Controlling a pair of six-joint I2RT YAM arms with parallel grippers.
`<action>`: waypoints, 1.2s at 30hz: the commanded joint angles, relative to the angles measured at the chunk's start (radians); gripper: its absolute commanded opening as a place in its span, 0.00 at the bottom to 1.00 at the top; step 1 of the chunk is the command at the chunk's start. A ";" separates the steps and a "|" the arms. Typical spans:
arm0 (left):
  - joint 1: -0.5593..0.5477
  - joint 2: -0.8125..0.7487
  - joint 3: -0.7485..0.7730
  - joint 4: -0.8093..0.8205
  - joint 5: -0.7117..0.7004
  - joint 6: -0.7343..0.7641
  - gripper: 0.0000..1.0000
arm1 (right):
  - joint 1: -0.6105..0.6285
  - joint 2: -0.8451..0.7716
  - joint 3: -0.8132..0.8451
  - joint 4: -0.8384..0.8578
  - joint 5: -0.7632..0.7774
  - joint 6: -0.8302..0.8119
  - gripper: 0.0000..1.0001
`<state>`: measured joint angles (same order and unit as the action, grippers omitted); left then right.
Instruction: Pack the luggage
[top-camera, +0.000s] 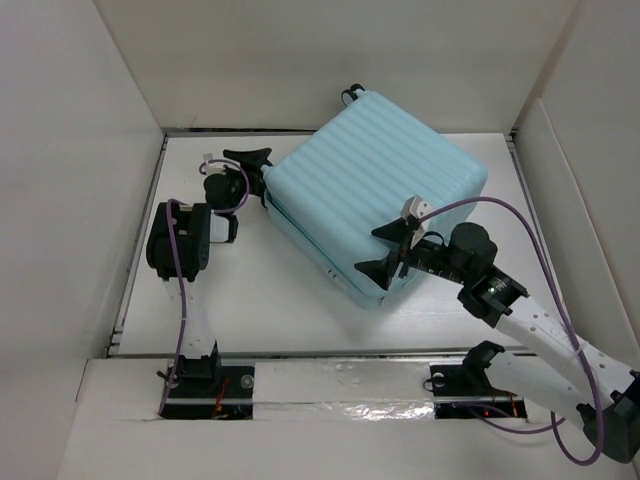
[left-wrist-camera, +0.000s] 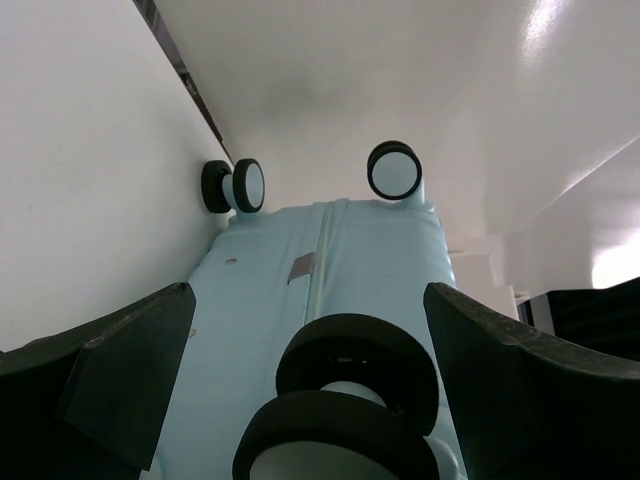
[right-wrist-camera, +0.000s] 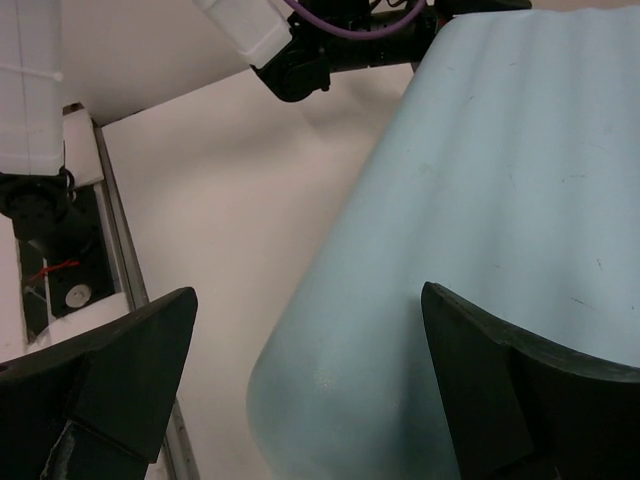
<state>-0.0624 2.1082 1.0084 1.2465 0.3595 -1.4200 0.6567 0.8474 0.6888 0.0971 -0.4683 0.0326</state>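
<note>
The luggage (top-camera: 375, 190) lies flat and closed on the white table, ribbed aqua shell up, turned at an angle. My left gripper (top-camera: 254, 178) is open at its left corner. In the left wrist view my left gripper (left-wrist-camera: 305, 335) has a black-and-white spinner wheel (left-wrist-camera: 355, 385) between its spread fingers, not touching it; two more wheels (left-wrist-camera: 235, 185) show at the far end of the luggage (left-wrist-camera: 250, 300). My right gripper (top-camera: 378, 250) stands open at the near corner of the shell. In the right wrist view my right gripper (right-wrist-camera: 308, 320) straddles that rounded corner of the luggage (right-wrist-camera: 500, 180).
White walls (top-camera: 70, 150) box in the table on the left, back and right. A silver taped strip (top-camera: 330, 378) runs along the near edge between the arm bases. The left arm (right-wrist-camera: 330, 45) shows to the left of the luggage. Bare tabletop (top-camera: 270, 300) lies in front of the luggage.
</note>
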 joint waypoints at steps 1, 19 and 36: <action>-0.007 -0.027 0.048 0.260 -0.028 -0.039 0.99 | 0.023 -0.030 0.002 -0.010 0.053 -0.013 1.00; -0.007 -0.226 0.108 0.266 -0.007 -0.043 0.94 | 0.043 -0.194 -0.037 -0.126 0.154 -0.020 1.00; -0.007 -0.425 0.170 0.065 0.032 0.065 0.74 | 0.052 -0.272 -0.051 -0.174 0.209 -0.013 1.00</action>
<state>-0.0498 1.8378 1.0737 1.1236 0.3344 -1.3617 0.6983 0.5880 0.6437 -0.0799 -0.2794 0.0223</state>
